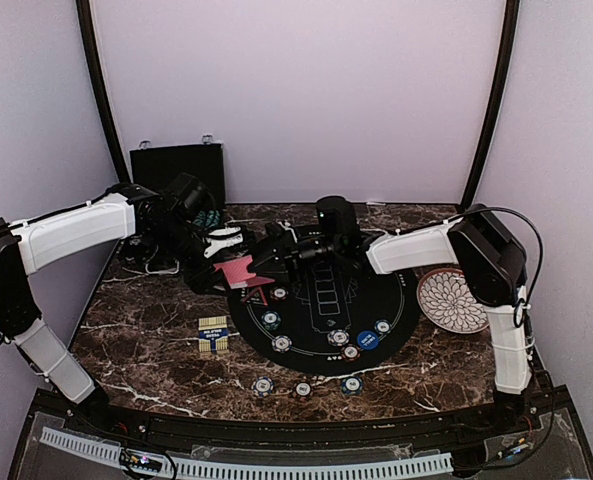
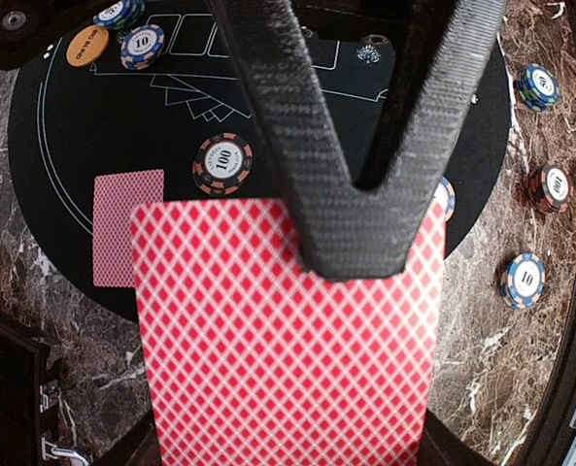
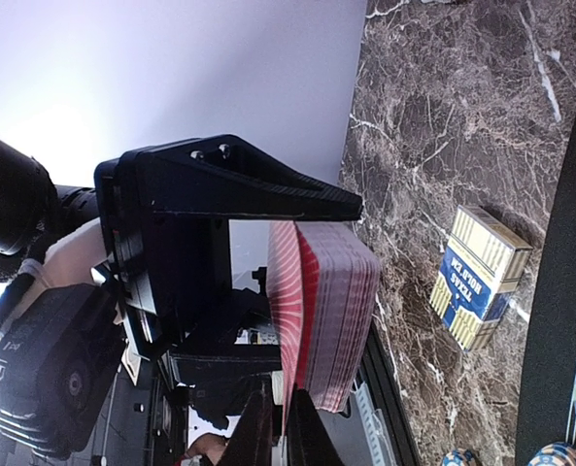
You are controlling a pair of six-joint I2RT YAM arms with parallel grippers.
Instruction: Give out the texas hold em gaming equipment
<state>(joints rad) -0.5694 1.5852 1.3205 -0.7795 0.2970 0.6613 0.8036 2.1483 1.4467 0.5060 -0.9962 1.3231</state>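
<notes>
While the left arm is reaching in from the side over the table (image 1: pixel 146 330), the left claw (image 2: pixel 355 254) is clenching a deck of red-backed cards (image 2: pixel 268 359) between its fingertips. The right arm is stretching across to meet it, and the right claw (image 3: pixel 280 432) is pinching a single card (image 3: pixel 284 330) at the deck's face.

The left gripper (image 2: pixel 355 248) and right gripper (image 3: pixel 278 437) meet at the red-backed deck (image 3: pixel 336 301) above the left rim of the mat (image 1: pixel 311 355), blocking passage there. Bare marble of the table (image 1: pixel 146 340) lies left of the card box (image 1: pixel 213 335). Three chips (image 1: pixel 303 389) line the near side, and the plate (image 1: pixel 451 300) fills the right.
</notes>
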